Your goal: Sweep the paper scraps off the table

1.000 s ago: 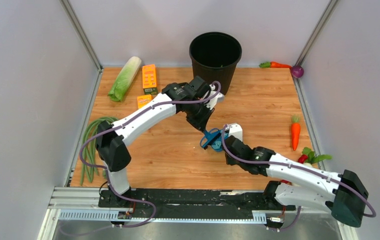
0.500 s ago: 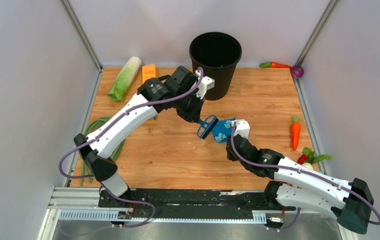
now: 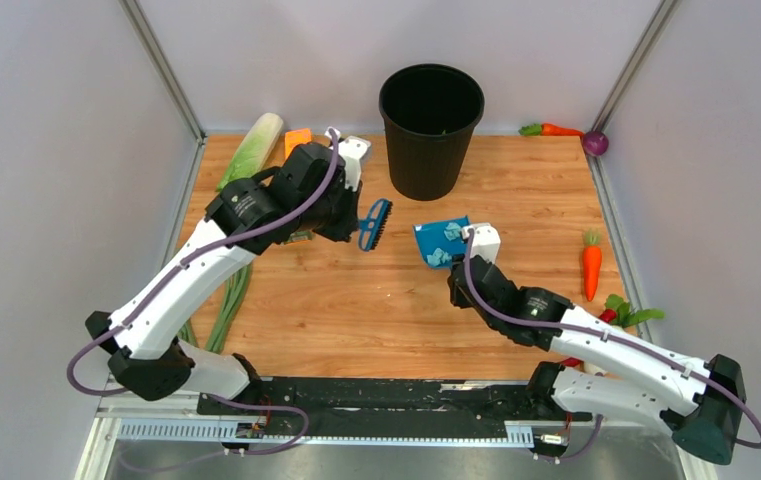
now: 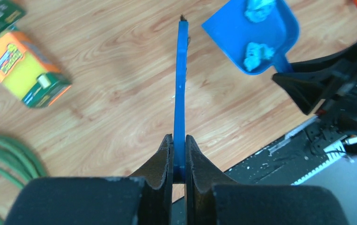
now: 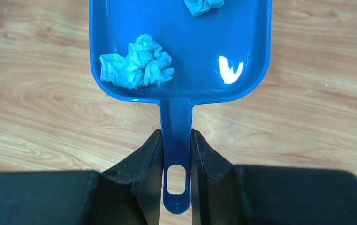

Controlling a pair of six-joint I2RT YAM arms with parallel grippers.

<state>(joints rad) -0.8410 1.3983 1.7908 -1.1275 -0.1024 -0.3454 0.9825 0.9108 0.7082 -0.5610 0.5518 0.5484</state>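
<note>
The light-blue paper scraps (image 5: pixel 139 63) lie inside the blue dustpan (image 5: pixel 190 37); a second wad (image 5: pixel 203 4) sits at the top edge of the right wrist view. They also show in the top view (image 3: pixel 443 245). My right gripper (image 5: pixel 176 154) is shut on the dustpan's handle, mid-table in front of the bin. My left gripper (image 4: pixel 178 154) is shut on the blue hand brush (image 4: pixel 180 89), held edge-on. In the top view the brush (image 3: pixel 374 222) is left of the dustpan (image 3: pixel 456 228) and apart from it. I see no loose scraps on the wooden table (image 3: pixel 356 310).
A black bin (image 3: pixel 431 115) stands at the back centre. A cabbage (image 3: pixel 251 155), orange boxes (image 4: pixel 24 70) and green beans (image 3: pixel 226 300) lie on the left. A carrot (image 3: pixel 591 268), radishes (image 3: pixel 621 315), another carrot (image 3: pixel 556 129) and a purple onion (image 3: pixel 596 143) lie on the right.
My left arm has swung the brush left and back, away from the dustpan. My right gripper has carried the dustpan with the scraps a little farther from me, toward the bin.
</note>
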